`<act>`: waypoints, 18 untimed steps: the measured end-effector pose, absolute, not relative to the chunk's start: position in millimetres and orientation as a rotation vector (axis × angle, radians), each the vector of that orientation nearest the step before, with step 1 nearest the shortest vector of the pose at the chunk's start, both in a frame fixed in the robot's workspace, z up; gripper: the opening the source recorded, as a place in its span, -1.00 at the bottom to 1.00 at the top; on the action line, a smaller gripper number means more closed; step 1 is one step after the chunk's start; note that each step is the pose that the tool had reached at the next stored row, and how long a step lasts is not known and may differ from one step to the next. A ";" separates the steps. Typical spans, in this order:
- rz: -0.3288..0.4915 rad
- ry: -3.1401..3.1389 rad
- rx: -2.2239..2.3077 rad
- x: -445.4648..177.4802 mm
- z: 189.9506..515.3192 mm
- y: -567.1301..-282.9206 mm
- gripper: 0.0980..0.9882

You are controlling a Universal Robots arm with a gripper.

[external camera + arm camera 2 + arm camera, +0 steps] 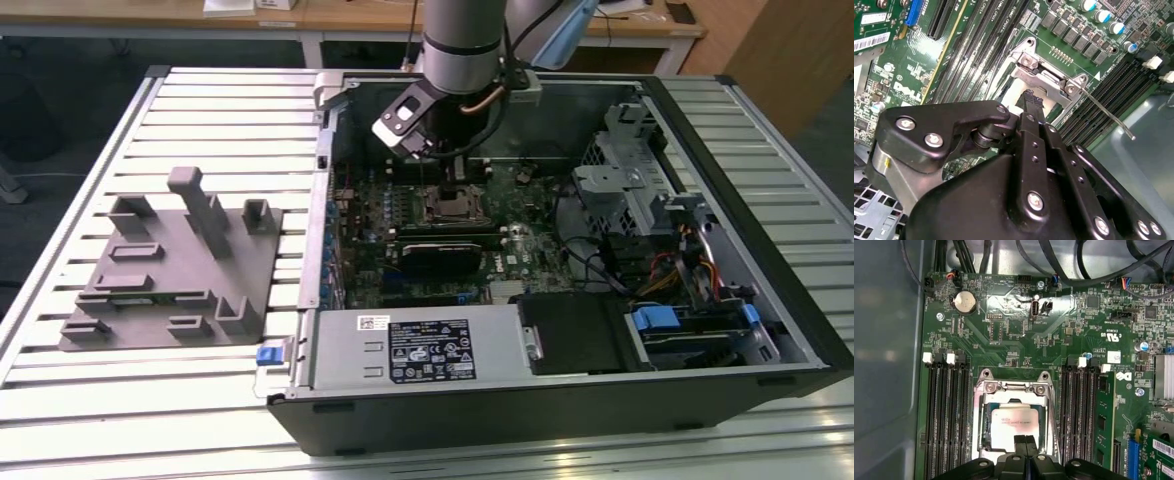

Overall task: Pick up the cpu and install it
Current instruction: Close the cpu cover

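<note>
End effector [1025, 441] with fingers pressed together, no gap showing and nothing pinched between them, hanging low inside the open computer case [561, 410] above the processor socket. Judged hazard: any downward push or sideways drag of the closed tips could skew the cpu [1013, 426] in its seat and bend the contacts beneath it, or scratch its metal top; the broad finger linkage could also catch the thin retention lever [1106, 115] that stands out beside the socket. The cpu lies flat, pale top upward, within the open socket frame [1015, 387], and the tips overlap one edge of it in the first wrist view; whether they touch the chip or hover just above it cannot be told. Memory slots [946, 410] flank the socket on both sides. Outside the case, toward the exterior view's left, a grey fixture block [167, 270] rests on the slatted worktop [80, 420]
</note>
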State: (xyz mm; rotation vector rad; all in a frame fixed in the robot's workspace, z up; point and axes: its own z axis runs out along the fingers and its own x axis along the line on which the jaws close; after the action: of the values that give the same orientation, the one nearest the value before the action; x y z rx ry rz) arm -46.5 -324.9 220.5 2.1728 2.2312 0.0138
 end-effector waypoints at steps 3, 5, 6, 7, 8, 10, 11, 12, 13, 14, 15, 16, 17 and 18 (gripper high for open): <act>0.014 2.231 2.173 -47.9 218.9 -324.9 -0.98; 0.014 2.231 2.173 -49.4 217.4 -324.9 -0.98; 0.014 2.231 2.173 -50.2 216.3 -324.9 -0.98; 0.014 2.231 2.173 -51.0 215.2 -324.9 -0.98; 0.014 2.231 2.173 -51.9 214.2 -324.9 -0.98; 0.014 2.231 2.173 -53.4 212.2 -324.9 -0.98; 0.014 2.231 2.173 -54.2 211.4 -324.9 -0.98; 0.014 2.231 2.173 -55.0 210.7 -324.9 -0.98; 0.014 2.231 2.173 -55.6 210.2 -324.9 -0.98; 0.014 2.231 2.173 -56.2 209.7 -324.9 -0.98; 0.014 2.231 2.173 -56.7 209.2 -324.9 -0.98; 0.014 2.231 2.173 -57.0 208.6 -324.8 -0.98; 0.014 2.231 2.173 -57.1 208.0 -324.8 -0.98; 0.014 2.231 2.173 -57.1 207.2 -324.8 -0.98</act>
State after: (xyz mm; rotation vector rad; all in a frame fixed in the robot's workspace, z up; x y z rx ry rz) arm -57.1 -324.8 207.2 2.1728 2.2314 0.0142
